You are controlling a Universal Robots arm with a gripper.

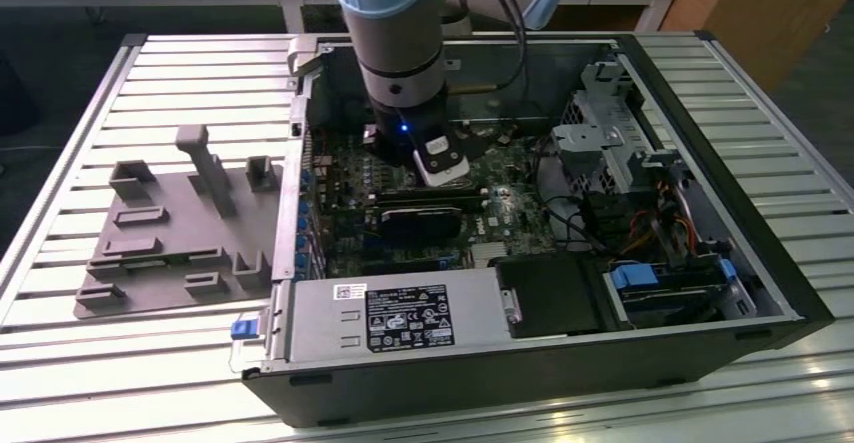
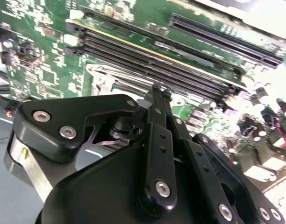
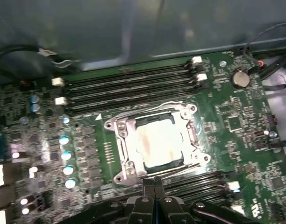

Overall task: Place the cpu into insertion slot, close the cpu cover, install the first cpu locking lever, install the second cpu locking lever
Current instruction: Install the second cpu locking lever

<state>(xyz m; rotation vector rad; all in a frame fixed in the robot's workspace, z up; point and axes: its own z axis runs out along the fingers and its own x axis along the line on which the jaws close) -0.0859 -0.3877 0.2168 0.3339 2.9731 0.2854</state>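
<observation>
First wrist view: cpu (image 3: 159,142) seated in insertion slot (image 3: 192,135), cpu cover (image 3: 122,140) closed over it.
My end effector (image 3: 153,183): fingers clenched together, empty, beside socket edge, apparently positioned for lever work.

Dim case interior (image 1: 534,163); glare on table slats (image 1: 160,383); wrist views soft, hazy

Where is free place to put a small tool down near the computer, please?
Bare ribbed table lies beyond the grey fixture tray, and right of the computer case in the exterior view. Inside the case, around the gripper, it is crowded.
</observation>
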